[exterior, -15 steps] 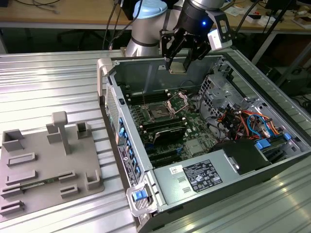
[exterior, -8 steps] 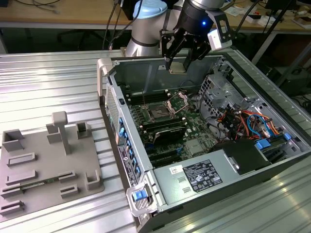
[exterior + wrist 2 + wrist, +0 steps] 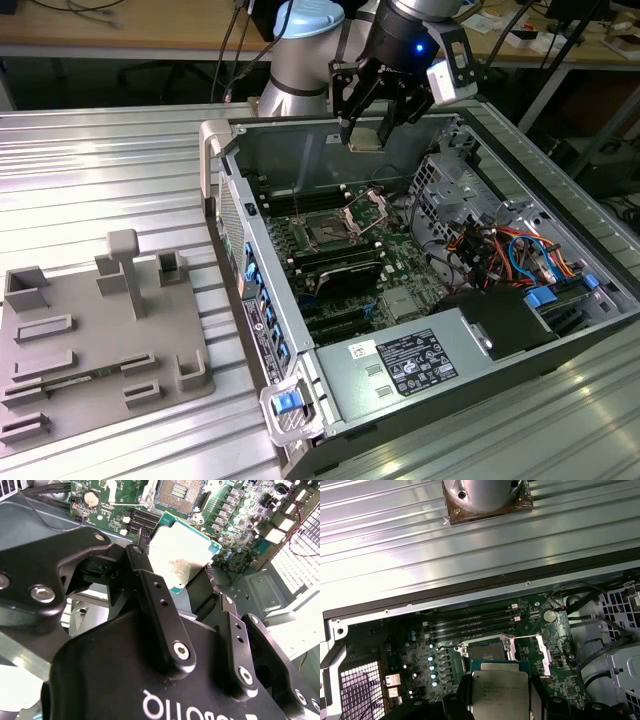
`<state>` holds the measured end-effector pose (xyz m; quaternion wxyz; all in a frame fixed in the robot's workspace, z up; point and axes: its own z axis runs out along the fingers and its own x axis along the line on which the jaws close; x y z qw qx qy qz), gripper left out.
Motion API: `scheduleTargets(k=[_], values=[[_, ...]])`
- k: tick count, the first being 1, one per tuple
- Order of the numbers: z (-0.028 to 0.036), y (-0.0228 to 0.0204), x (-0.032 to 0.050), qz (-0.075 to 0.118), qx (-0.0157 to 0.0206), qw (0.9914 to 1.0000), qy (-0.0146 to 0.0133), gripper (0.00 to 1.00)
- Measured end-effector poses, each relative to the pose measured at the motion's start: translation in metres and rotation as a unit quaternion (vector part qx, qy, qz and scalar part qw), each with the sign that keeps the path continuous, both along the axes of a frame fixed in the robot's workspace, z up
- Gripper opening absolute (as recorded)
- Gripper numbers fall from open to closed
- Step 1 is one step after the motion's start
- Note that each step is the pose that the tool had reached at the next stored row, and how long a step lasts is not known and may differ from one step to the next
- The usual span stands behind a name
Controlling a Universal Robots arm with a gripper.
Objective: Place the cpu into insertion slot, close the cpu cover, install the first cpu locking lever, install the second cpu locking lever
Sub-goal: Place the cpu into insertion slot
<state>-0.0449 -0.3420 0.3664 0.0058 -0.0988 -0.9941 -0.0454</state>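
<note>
Ribbed grey metal surface (image 3: 100,180), open computer case (image 3: 330,400) on it. The black two-fingered claw (image 3: 175,575) pinches the small flat silvery square cpu (image 3: 182,555) above the board. Beyond, the square dark insertion slot (image 3: 487,652) lies bare, thin silvery cpu cover (image 3: 365,208) raised. Step one, I'd say: placing wants the chip squared over its socket.

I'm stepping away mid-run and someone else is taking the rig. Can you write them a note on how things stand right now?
Gripper: shut on the cpu, held in the air above the open case.
Slot: empty, contacts exposed.
Cover: swung up, open beside the slot.
Done: cpu is in the grip.
Left: cpu not yet in the slot, cover not closed, neither lever installed.
</note>
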Motion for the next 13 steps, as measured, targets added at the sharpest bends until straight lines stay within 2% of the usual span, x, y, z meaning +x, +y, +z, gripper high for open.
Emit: scheduleTargets(k=[13], values=[[0.0,0.0,0.0,-0.007,0.0,0.99997,0.0,0.55]])
